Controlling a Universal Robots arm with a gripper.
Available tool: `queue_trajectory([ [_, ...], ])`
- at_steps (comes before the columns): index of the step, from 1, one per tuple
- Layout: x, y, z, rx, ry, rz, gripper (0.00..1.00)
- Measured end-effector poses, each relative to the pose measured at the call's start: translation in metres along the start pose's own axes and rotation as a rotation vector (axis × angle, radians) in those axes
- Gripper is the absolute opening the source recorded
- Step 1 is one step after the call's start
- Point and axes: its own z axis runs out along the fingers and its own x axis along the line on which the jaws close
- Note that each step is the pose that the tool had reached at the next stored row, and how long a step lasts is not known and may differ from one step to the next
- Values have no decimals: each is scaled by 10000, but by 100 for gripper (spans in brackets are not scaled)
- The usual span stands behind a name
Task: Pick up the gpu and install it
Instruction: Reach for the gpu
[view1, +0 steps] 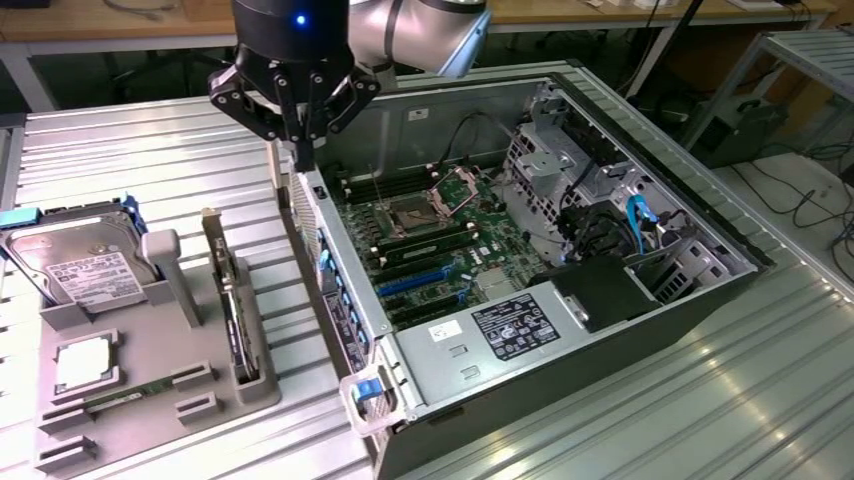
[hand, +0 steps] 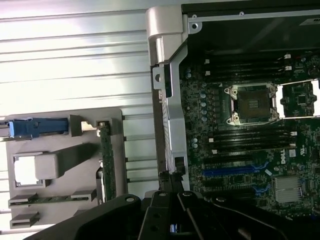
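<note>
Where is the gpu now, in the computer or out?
Out: the gpu stands on edge in the grey tray beside the open case, whose blue slots are bare.

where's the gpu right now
On the exterior view's left, the gpu stands on edge in the grey holder, between the hard drive and the open computer case.

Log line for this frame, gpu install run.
gripper: shut, empty, over open black computer case edge | thin dark gpu card: upright in grey holder tray, untouched

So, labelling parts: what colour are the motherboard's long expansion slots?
The long plastic slots are blue, clearest in the exterior view.
</note>
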Motion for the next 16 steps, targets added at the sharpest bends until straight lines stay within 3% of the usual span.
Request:
queue_trajectory([
  [16,142,-73,-6,-4,0,1,11],
])
